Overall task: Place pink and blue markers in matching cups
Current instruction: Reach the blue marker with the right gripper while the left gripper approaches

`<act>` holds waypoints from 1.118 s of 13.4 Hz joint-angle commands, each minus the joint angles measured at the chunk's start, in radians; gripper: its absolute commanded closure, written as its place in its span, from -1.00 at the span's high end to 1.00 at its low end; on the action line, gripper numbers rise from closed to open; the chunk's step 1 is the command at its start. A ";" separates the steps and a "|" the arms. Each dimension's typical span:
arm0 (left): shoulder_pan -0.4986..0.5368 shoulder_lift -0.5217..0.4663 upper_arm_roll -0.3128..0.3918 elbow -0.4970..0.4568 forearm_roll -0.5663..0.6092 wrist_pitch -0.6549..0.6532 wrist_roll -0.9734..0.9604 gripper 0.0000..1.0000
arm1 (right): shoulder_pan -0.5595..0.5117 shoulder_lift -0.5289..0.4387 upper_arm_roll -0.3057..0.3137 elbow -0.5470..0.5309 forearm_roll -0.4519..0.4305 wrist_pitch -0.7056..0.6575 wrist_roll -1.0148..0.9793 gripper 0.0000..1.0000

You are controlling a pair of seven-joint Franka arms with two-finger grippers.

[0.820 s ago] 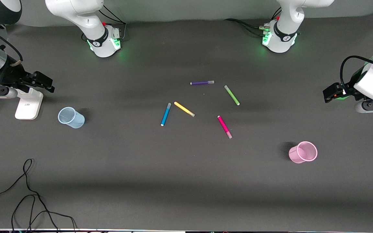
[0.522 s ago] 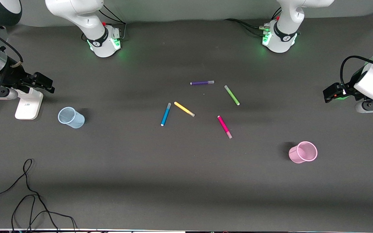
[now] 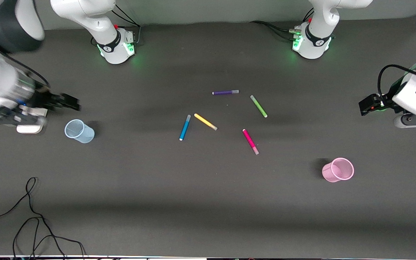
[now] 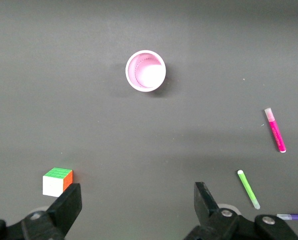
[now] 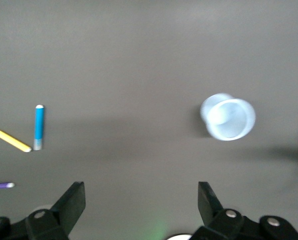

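The blue marker with its grey cap and the pink marker lie flat near the table's middle. The pale blue cup stands toward the right arm's end. The pink cup stands toward the left arm's end. My right gripper is up in the air beside the blue cup. It is open and empty, with the blue cup and blue marker in its view. My left gripper is open and empty, high over its end, with the pink cup and pink marker in its view.
Purple, green and yellow markers lie among the two task markers. A white block sits under the right arm. A colour cube sits below the left gripper. A black cable lies near the front camera's edge.
The right arm has swung toward the blue cup and the table's middle. The left arm has shifted slightly. Markers and cups have not moved.
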 commanded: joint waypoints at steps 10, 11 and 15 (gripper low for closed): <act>-0.095 0.388 -0.191 0.147 -0.052 0.103 -0.600 1.00 | 0.093 0.734 0.289 0.303 0.354 0.181 0.636 1.00; -0.112 0.434 -0.198 0.149 -0.055 0.143 -0.663 1.00 | 0.109 0.749 0.289 0.305 0.303 0.225 0.644 1.00; -0.123 0.570 -0.226 0.138 -0.182 0.246 -0.883 1.00 | 0.143 0.797 0.289 0.302 0.267 0.348 0.698 0.89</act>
